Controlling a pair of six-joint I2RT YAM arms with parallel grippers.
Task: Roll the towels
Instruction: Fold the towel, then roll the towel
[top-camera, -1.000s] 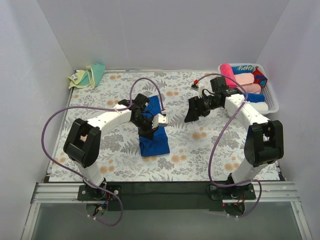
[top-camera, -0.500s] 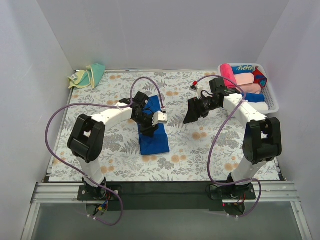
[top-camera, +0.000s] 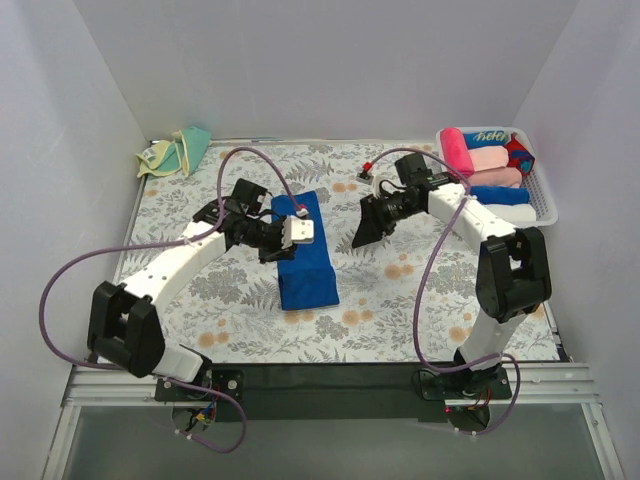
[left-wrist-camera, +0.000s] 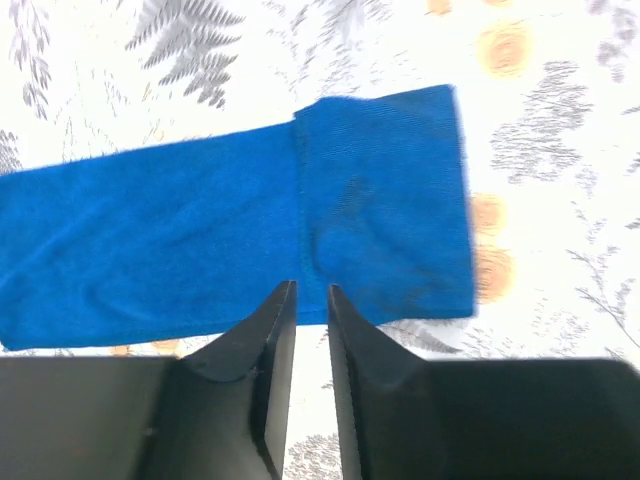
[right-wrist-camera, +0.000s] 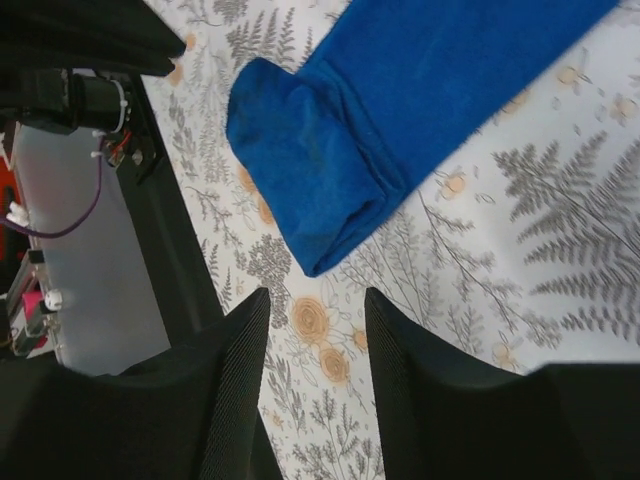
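Rolling is just beginning: the blue towel (top-camera: 306, 258) is lying flat in the middle of the table (top-camera: 420, 300) with its near end folded over, both grippers hovering empty, the left gripper (left-wrist-camera: 311, 290) barely parted, the right gripper (right-wrist-camera: 315, 300) half open, so pinching that fold likely comes next.

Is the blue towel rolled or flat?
Flat, not rolled: the blue towel lies as a long strip with only its near end folded over.

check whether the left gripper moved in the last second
Yes. The left gripper has lifted higher above the blue towel.
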